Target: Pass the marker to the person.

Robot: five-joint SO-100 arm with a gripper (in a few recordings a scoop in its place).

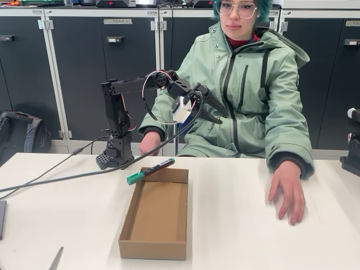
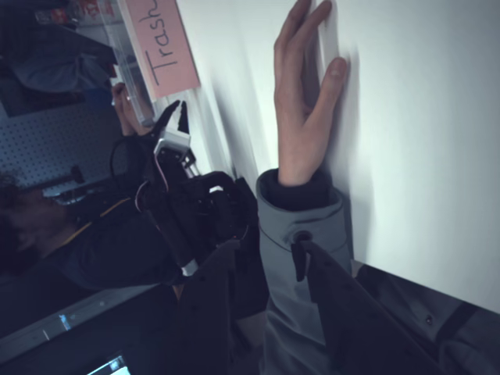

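Resting across the far rim of an open cardboard box (image 1: 154, 222), the marker (image 1: 150, 171) lies with its green cap overhanging the left edge in the fixed view. Above and behind it, the black arm's gripper (image 1: 219, 112) hangs in the air, fingers nearly closed and empty, aimed toward the person (image 1: 247, 95), whose hand (image 1: 288, 191) lies flat on the white table (image 1: 253, 236).

- Slim marker (image 1: 150, 170), centre of the fixed view: green cap, dark barrel, white label, green end.
- Seated person (image 1: 247, 90), upper right: teal-green hair, mint-green jacket, black zips, dark red collar.
- Open cardboard box (image 1: 156, 216): plain brown.
- Table (image 1: 242, 225): white.
- Black arm's gripper (image 1: 216, 109): black, possibly with a white part.
- Paper sign (image 2: 160, 43), upper left of the wrist view: pink, dark handwriting.
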